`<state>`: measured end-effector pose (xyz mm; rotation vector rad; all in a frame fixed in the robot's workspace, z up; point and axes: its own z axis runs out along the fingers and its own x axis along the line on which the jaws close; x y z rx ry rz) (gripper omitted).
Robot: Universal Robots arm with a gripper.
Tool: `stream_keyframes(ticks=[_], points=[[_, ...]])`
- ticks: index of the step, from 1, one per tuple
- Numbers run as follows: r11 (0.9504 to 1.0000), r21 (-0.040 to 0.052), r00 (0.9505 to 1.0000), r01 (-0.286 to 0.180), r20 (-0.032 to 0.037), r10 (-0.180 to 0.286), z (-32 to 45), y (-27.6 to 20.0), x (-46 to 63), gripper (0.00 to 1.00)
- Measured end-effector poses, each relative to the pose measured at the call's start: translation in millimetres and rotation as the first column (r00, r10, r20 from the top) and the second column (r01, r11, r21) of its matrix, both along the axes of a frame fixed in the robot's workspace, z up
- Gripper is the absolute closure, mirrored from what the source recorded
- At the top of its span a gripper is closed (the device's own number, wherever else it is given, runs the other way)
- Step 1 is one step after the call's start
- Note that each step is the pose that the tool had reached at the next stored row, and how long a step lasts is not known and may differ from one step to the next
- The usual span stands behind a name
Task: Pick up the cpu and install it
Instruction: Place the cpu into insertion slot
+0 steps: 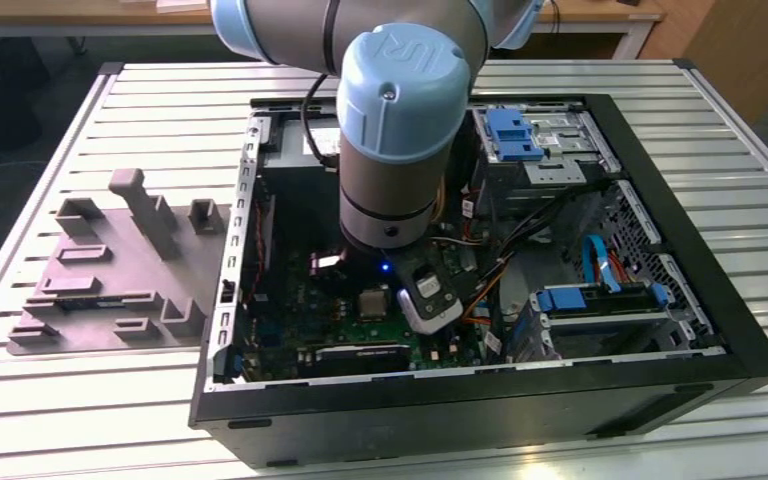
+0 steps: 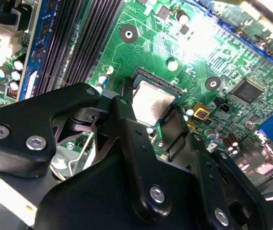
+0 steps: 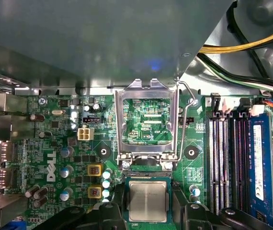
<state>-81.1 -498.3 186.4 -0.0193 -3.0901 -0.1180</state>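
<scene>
The cpu [image 3: 147, 200] lies flat, metal top up, pinched by the end effector [image 3: 148, 205].

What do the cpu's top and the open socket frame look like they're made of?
The cpu: top looks like dull silvery metal, matte with soft glare; its thin rim looks like green circuit board. The socket frame: probably bright stamped steel, given its shiny, thin bent edges.

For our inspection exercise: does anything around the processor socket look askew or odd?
Nothing stands out. The small square silvery cpu lies straight in its socket; the rectangular silver hinged frame beside it is swung open.
</scene>
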Motion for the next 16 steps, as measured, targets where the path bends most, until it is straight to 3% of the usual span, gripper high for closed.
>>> stream_keyframes(ticks=[3, 4, 8, 16], points=[[1.0000, 0.0008, 1.0000, 0.000, 0.0000, 0.000, -0.1, 0.0, -0.1, 0.52], [1.0000, 0.0009, 1.0000, 0.000, 0.0001, 0.000, -0.1, 0.0, -0.1, 0.46], [1.0000, 0.0023, 1.0000, 0.000, 0.0004, 0.000, 1.3, 0.1, 0.0, 0.46], [1.0000, 0.0032, 1.0000, 0.000, -0.0004, 0.000, 22.8, 0.0, 0.0, 0.46]])
